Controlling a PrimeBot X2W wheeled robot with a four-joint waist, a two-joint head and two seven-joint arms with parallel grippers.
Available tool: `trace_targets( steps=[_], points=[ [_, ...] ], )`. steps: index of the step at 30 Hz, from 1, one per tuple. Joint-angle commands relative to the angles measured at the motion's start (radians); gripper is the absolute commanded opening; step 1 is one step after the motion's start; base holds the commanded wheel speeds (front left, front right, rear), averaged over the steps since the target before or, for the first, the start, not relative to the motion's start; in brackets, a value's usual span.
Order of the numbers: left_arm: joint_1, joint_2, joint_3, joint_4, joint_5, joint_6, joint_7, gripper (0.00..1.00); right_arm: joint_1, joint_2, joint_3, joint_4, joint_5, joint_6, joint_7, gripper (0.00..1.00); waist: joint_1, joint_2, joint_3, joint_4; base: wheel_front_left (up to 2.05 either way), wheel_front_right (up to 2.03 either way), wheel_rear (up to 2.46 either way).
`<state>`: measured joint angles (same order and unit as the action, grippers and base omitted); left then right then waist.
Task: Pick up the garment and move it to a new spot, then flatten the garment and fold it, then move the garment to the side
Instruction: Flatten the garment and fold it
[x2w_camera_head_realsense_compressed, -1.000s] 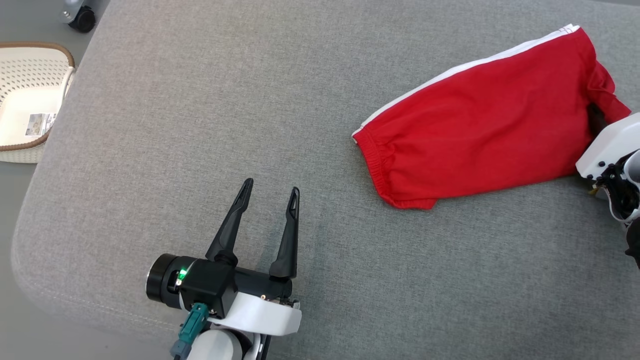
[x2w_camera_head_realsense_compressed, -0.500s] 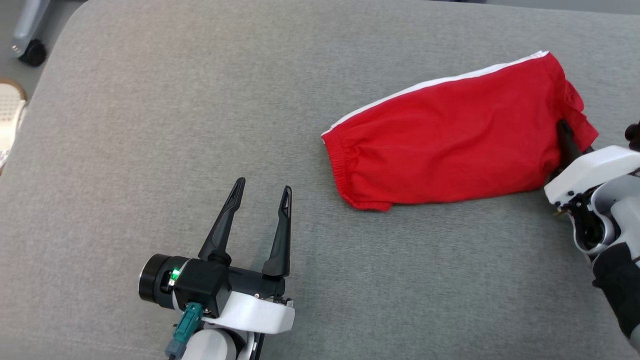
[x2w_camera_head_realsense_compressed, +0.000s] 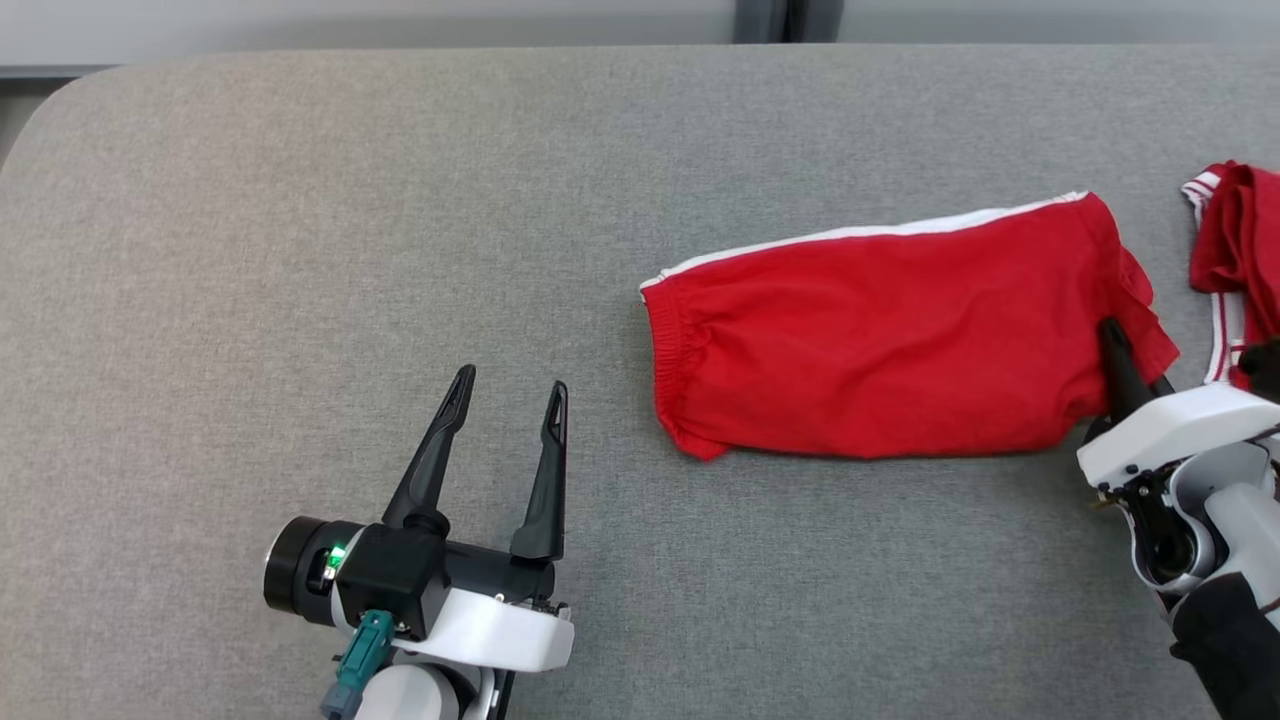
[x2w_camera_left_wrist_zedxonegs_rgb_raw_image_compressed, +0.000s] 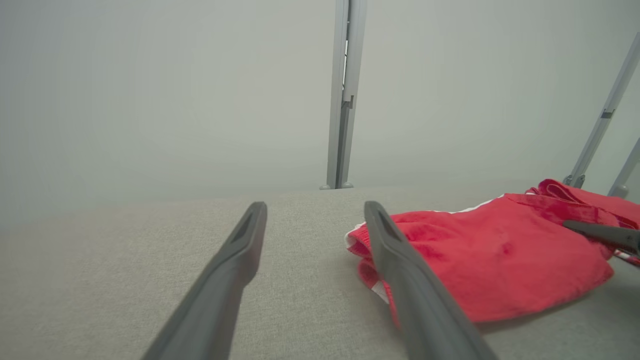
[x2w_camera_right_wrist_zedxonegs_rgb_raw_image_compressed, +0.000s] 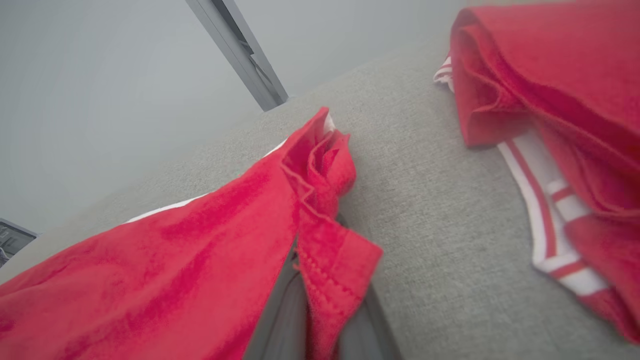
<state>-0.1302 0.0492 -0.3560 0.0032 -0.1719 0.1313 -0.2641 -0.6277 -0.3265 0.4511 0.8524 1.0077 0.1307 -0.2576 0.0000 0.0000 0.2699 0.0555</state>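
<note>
**Garment and grip.** The garment, a pair of red shorts with a white side stripe, lies flat on the grey padded surface, right of centre in the head view. Its gathered waistband points toward the middle and its leg hem toward my right. My right gripper is closed on that hem. In the right wrist view the cloth is bunched over and between the two fingers. Only this end is taken up; the rest of the shorts rests on the surface.

**Surroundings.** A second red garment, trimmed with white stripes, lies at the right edge. It is near the held hem, with a strip of bare grey between them. My left gripper is spread wide with nothing in it. It sits over bare surface at the lower left, well apart from the shorts.

**Step in hand (judged).** This appears to be a move of the shorts across the surface by one end.
- Draw along the garment's own length with the wrist low, so the cloth trails flat rather than hanging and losing its shape.
- Pull evenly, since a one-ended pinch lets the free waistband swing or crease.
- Steer clear of the second garment, so that the two do not catch or overlap.
- Let go only once the hem lies flat.
</note>
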Motion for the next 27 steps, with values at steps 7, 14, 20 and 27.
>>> trace_targets(
  steps=[7, 14, 20, 27],
  points=[
    [0.014, 0.004, 0.001, 0.016, 0.000, -0.012, 0.001, 1.00, 0.046, -0.002, -0.040, -0.020, -0.030, 0.000, -0.009, 0.00, 0.0000, 0.0000, -0.030, -0.015, 0.00, 0.00, 0.00],
    [0.018, 0.004, -0.006, 0.027, -0.005, -0.020, 0.001, 1.00, 0.071, 0.000, -0.070, -0.083, -0.103, 0.000, -0.009, 0.00, 0.0000, 0.0000, -0.056, 0.008, 0.00, 0.00, 0.00],
    [0.029, 0.004, -0.012, 0.029, -0.015, -0.015, 0.001, 1.00, 0.110, 0.020, -0.084, -0.176, -0.183, 0.000, -0.008, 0.00, 0.0000, 0.0000, -0.079, 0.034, 0.00, 0.00, 0.00],
    [0.038, 0.004, -0.018, 0.031, -0.024, -0.007, 0.001, 1.00, 0.137, 0.062, -0.065, -0.264, -0.254, 0.000, -0.008, 0.00, 0.0000, 0.0000, -0.098, 0.060, 0.00, 0.00, 0.00]
  ],
)
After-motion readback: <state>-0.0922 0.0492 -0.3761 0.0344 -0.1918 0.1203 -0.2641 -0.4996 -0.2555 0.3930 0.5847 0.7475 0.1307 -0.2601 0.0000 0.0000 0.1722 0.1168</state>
